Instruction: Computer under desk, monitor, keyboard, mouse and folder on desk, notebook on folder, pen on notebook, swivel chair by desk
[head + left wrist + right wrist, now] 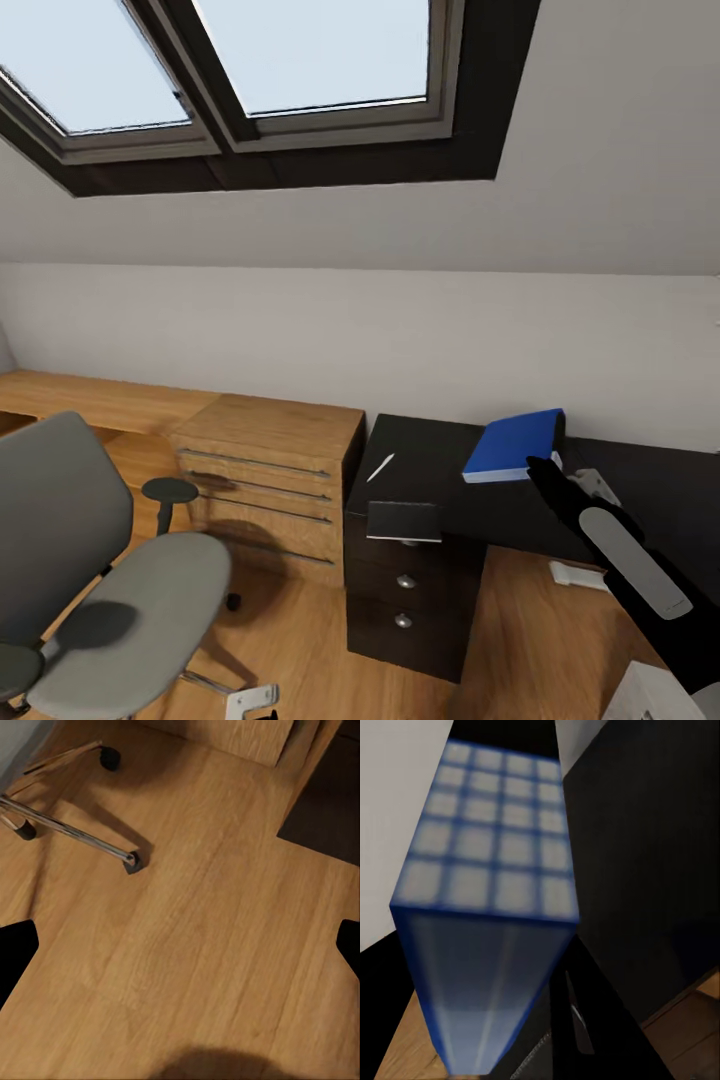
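1. The bedroom's sloped ceiling carries dark-framed skylights [250,80] high above both arms, over a light wood floor [300,640].
2. The desk [450,480] lies under and ahead of the right gripper [545,470], its glossy black top set on black drawers [405,600]; a light wood drawer unit [270,470] stands touching its far side from that gripper.
3. The swivel chair [100,590] stands well to the left of the right gripper, near the left gripper [180,945], whose dark fingertips [15,952] stand wide apart over bare floor close to the chair's chrome base [67,825].
4. The folder [515,445] (bright blue, with pale edges) is clamped in the right gripper; from the head camera it looks tilted just over the desk top, and I cannot tell whether it touches.
5. The notebook [403,521] lies flat at the desk's front edge, left of and nearer than the right gripper.
6. The pen [381,467] lies on the desk top, left of the folder and apart from it.
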Motion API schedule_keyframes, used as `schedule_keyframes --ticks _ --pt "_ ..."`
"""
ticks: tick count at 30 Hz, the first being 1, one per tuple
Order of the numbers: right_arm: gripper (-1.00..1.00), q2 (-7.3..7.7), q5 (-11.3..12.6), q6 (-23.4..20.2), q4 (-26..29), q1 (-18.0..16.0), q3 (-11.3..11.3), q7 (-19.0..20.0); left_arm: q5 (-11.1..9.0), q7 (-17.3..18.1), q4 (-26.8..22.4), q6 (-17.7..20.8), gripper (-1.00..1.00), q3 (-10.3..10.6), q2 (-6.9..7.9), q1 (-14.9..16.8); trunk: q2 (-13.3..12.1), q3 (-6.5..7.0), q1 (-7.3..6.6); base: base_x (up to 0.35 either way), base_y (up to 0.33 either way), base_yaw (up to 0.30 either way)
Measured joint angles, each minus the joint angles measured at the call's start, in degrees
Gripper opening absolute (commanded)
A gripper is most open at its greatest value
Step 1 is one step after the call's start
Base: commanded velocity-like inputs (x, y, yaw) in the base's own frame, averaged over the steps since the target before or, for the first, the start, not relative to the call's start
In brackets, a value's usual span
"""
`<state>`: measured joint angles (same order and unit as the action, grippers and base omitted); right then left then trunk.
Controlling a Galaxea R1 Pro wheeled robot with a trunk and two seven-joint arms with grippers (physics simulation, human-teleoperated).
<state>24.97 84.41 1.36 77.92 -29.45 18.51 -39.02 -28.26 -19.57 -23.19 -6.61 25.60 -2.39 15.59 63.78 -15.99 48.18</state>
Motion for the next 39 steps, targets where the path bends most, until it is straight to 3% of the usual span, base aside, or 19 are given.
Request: schedule_keyframes --ticks 8,13,16,22,24,30,39 --pt "-1.0 -0.01 -0.03 0.0 0.05 -0.01 -0.08 -0.19 -0.16 -0.04 1.83 -0.22 1.0 -0.15 0.05 -0.01 0.0 0.0 0.0 0.0 0.0 -0.037" --pt "-1.0 -0.08 0.14 -0.07 -3.37 0.0 -0.94 1.21 -0.17 -0.02 1.97 -0.23 1.0 -0.33 0.08 0.0 0.0 0.02 0.0 0.0 0.0 -0.264" --pt "-1.0 -0.18 0.18 -0.06 -7.63 0.0 -2.6 4.45 -0.16 -0.02 1.95 -0.23 1.0 -0.34 0.07 0.0 0.0 0.02 0.0 0.0 0.0 -0.293" --pt "-1.0 -0.24 0.39 -0.08 -13.73 -0.01 -3.57 13.82 -0.17 -0.02 1.93 -0.23 1.0 -0.34 0.07 0.01 0.0 0.02 0.0 0.0 0.0 -0.296" --pt "-1.0 -0.24 0.41 -0.08 -14.62 -0.01 -3.86 15.28 -0.17 -0.02 1.97 -0.23 1.0 -0.34 0.07 0.01 0.0 0.02 0.0 0.0 0.0 -0.297" --pt "-1.0 -0.2 0.49 -0.14 -15.4 -0.01 -5.25 15.96 -0.17 -0.02 2.01 -0.23 1.0 -0.34 0.07 0.01 0.0 0.02 0.0 0.0 0.0 -0.297" --pt "-1.0 -0.2 0.52 -0.16 -15.48 -0.01 -5.49 15.95 -0.17 -0.02 2.01 -0.23 1.0 -0.32 0.07 0.01 0.0 0.02 0.0 0.0 0.0 -0.297"
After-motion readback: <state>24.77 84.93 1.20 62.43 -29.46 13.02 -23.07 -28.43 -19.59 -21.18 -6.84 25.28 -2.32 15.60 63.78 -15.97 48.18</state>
